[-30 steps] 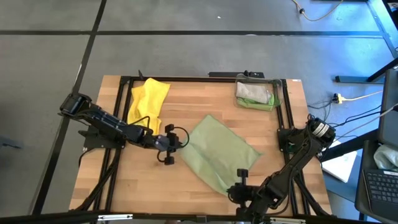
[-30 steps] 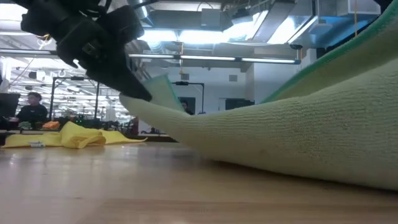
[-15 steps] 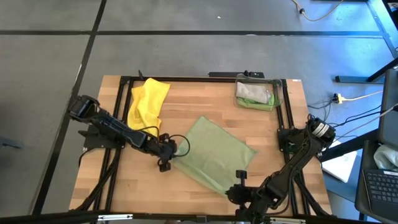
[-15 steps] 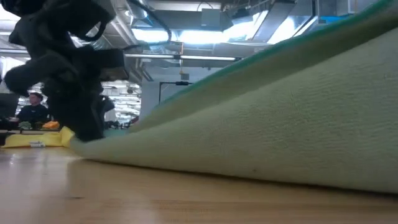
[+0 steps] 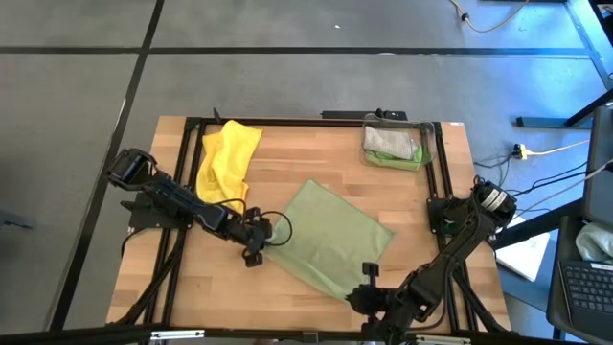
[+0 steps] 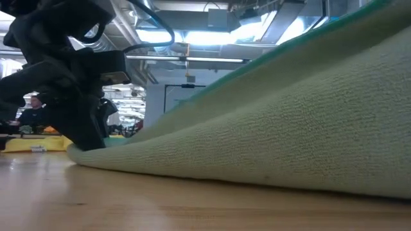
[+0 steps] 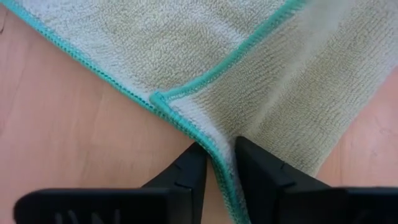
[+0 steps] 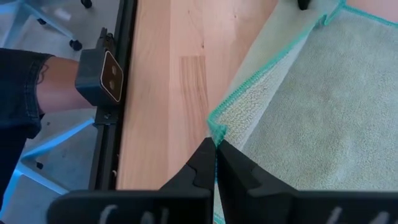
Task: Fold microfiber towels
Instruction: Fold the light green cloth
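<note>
1. While the pale olive-green towel point(image 5: 333, 236) is lying folded in the middle of the desk point(image 5: 316, 153), the left hand point(image 5: 255, 241) is sitting low at its left corner, fingers point(image 7: 186, 174) slightly parted with the teal hem running between them; whether they are gripping the hem or merely straddling it, I cannot tell.
2. Right hand point(image 5: 369, 280) is at the near corner of the same towel, fingers point(image 8: 202, 162) pressed together, pinching the teal-edged corner.
3. Low view: towel surface is rising in a slope from the left hand's corner toward the right hand, so the right side is being held off the desk.
4. Judgement: the step is laying this fold down. To do it well, the left corner should be sitting square on the layer beneath before letting go, and the right corner should come down level with it, hems aligned.
5. Risk: a hand lifting away with pile caught on a finger would drag the corner out of line.
6. Yellow towel point(image 5: 228, 155) is lying crumpled near the far left; more towels are sitting in the clear bin point(image 5: 394, 144) at the far right.
7. A person's bare leg is showing beside the desk frame, clear of both hands.
</note>
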{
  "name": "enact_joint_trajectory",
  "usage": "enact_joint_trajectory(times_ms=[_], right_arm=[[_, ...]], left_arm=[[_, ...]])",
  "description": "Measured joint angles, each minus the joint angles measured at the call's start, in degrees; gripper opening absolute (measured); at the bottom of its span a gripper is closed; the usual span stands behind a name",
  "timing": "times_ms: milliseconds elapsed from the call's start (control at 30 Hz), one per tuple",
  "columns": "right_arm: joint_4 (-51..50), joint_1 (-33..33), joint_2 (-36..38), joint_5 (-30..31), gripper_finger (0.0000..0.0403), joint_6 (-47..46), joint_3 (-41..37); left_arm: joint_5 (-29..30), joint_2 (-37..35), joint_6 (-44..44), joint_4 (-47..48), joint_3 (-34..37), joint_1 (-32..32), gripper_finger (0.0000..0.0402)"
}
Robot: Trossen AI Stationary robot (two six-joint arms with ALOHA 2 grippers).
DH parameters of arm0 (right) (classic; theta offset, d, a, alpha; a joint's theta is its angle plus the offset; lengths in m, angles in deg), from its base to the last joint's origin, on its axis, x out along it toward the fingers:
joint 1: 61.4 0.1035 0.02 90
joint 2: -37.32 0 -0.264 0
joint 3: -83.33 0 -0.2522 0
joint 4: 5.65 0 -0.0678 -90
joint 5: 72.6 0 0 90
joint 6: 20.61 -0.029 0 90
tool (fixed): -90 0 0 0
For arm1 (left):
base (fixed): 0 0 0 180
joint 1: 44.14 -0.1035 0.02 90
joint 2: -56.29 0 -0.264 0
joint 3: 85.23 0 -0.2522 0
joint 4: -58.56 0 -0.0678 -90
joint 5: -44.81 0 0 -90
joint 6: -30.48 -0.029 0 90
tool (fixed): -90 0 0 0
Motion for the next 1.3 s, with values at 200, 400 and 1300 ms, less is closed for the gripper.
enact_joint_trajectory(times_ms=[200,400,1300], right_arm=[[-0.04,-0.11,0.00,-0.02,0.0011,0.22,0.00],[-0.09,-0.11,0.00,-0.02,0.0011,0.14,0.00],[5.15,-0.11,0.00,-1.51,0.0011,-0.17,-3.78]], left_arm=[[-1.06,-0.04,-0.37,0.00,0.00,-0.09,0.0145],[1.98,-0.08,-1.97,0.58,0.04,-0.14,0.0194],[-9.17,-4.44,-19.58,-10.97,0.13,-7.53,0.0196]])
